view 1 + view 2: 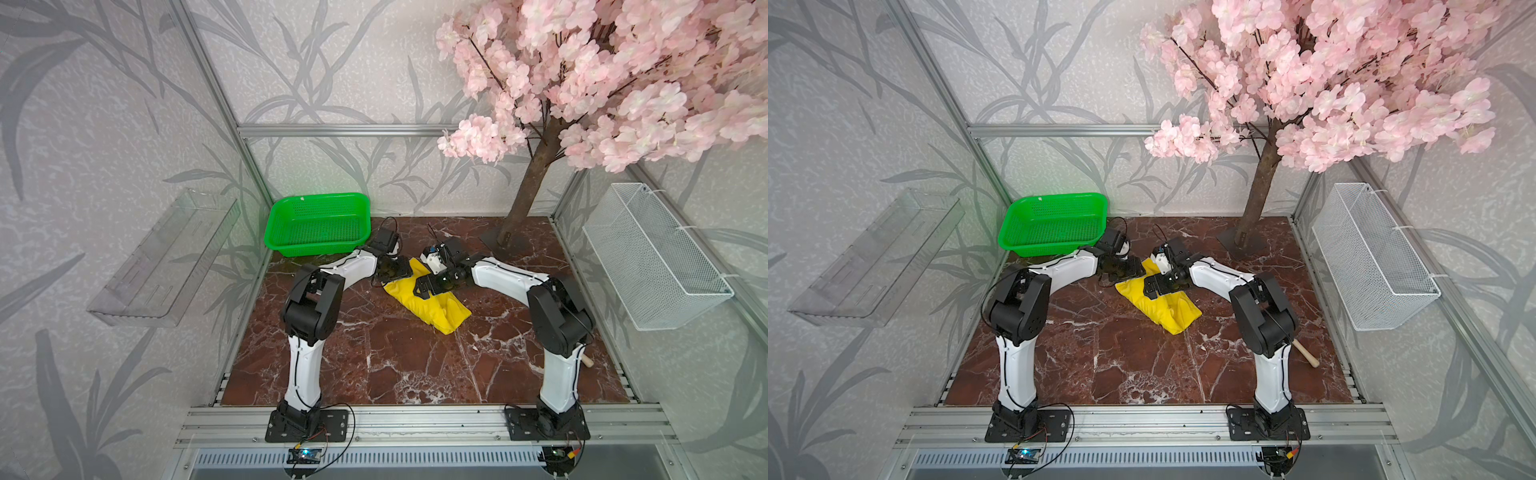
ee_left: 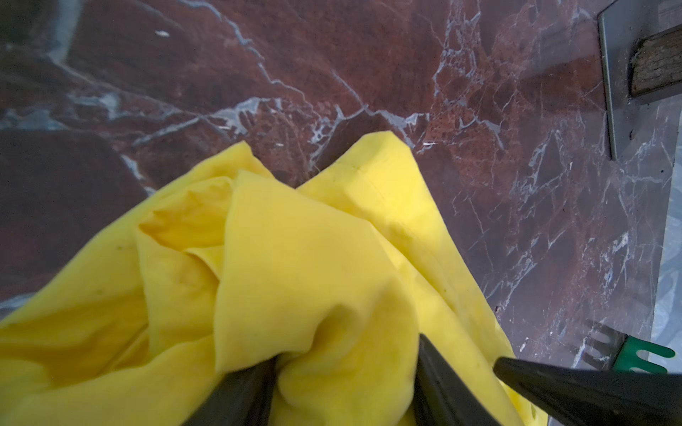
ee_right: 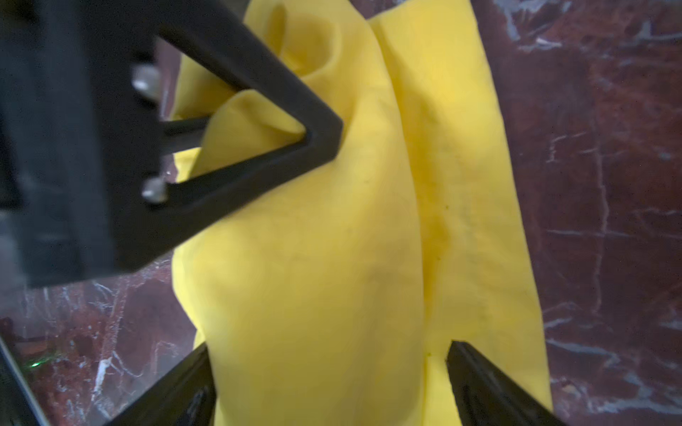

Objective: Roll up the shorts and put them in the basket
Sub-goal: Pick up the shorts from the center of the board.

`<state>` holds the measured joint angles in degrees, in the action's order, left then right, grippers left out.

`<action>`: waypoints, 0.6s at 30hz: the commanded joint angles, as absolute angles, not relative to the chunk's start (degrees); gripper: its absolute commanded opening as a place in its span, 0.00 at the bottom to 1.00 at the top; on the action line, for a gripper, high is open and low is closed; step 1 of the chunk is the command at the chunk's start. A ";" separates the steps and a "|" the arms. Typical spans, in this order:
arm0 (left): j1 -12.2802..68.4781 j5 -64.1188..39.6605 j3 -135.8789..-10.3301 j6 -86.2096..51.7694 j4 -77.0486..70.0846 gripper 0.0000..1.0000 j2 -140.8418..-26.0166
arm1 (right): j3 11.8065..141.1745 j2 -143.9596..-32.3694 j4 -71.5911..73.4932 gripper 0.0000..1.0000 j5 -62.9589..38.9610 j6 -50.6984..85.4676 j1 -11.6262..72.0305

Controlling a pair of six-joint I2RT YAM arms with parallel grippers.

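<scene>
The yellow shorts lie as a long folded strip, running diagonally across the middle of the marble table. My left gripper is at the strip's far end, part open around a thick bunch of the fabric that bulges between its fingers. My right gripper hangs over the same end just beside it. It is open, with its jaws wide apart either side of the rolled fabric. In the right wrist view the left gripper's fingers show with cloth tucked inside.
A green basket stands at the back left, close behind the left gripper. The blossom tree's trunk and base plate are at the back right. A wooden stick lies behind the right arm. A white wire basket hangs on the right wall.
</scene>
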<state>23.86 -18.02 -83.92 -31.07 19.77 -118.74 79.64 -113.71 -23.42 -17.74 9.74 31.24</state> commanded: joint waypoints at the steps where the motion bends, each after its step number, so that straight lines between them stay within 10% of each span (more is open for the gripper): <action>1: 24.08 -16.16 -83.07 -30.41 23.78 0.60 -120.95 | 81.91 -115.66 -25.95 0.99 -15.12 6.56 30.65; 11: 24.08 -15.91 -82.97 -30.54 22.94 0.60 -120.38 | 79.78 -120.36 -21.79 0.95 -24.36 8.83 29.71; 18: 24.00 -15.99 -83.36 -30.73 22.59 0.60 -120.15 | 77.96 -122.02 -19.57 0.46 -28.46 11.08 29.71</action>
